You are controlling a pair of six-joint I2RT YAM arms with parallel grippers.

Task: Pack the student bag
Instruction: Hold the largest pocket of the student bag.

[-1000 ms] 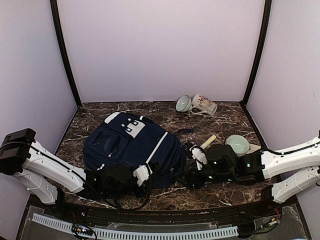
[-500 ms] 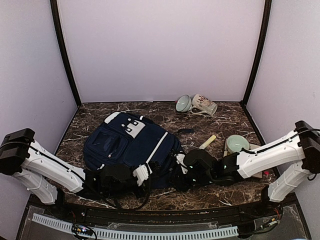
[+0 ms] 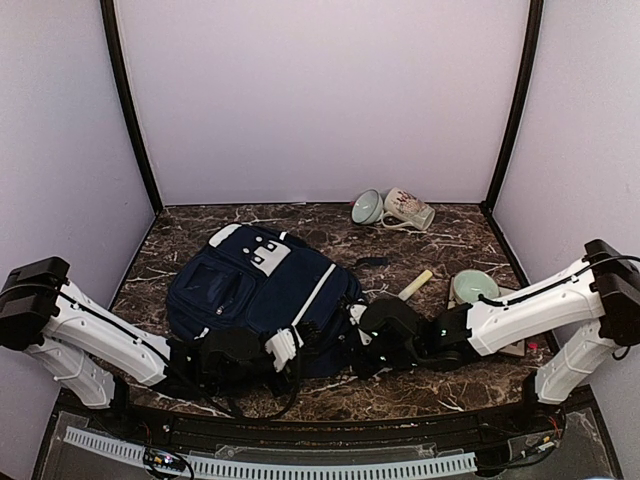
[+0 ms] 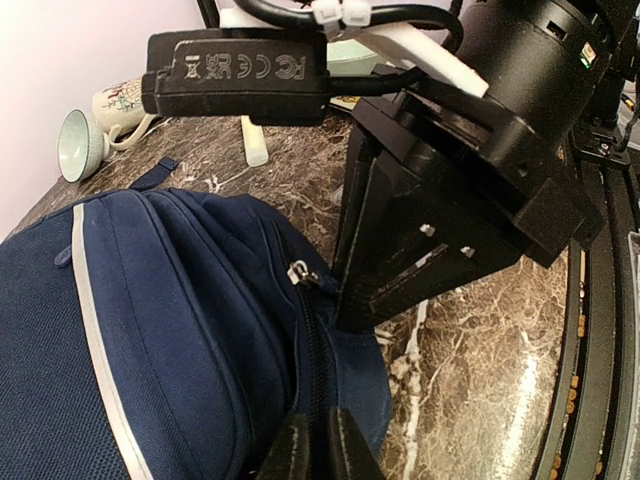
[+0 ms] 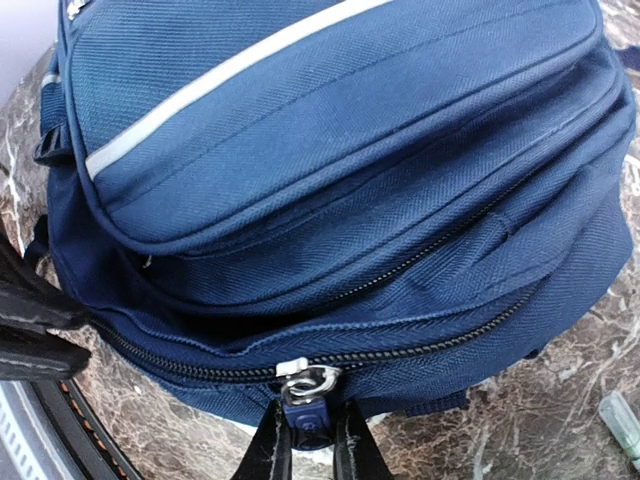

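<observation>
The student bag point(image 3: 262, 290), navy with white stripe trim, lies flat at the table's centre-left. My left gripper point(image 3: 290, 345) is at its near right corner. In the left wrist view the left gripper point(image 4: 318, 445) is shut on the bag's fabric point(image 4: 180, 330) along the zip seam. My right gripper point(image 3: 362, 335) meets the bag's right edge. In the right wrist view the right gripper point(image 5: 310, 435) is shut on the blue zipper pull point(image 5: 308, 420) hanging from a metal slider point(image 5: 308, 378). The zip beside it is closed.
A patterned mug point(image 3: 408, 209) and a pale green bowl point(image 3: 366, 207) lie at the back right. A second green bowl point(image 3: 474, 288) and a cream stick point(image 3: 416, 284) sit right of the bag, behind my right arm. Dark posts frame the back corners.
My right arm has swung left to the bag's edge, and its jaws have gone from open to shut on the zipper pull. The left arm and the bag have stayed put.
</observation>
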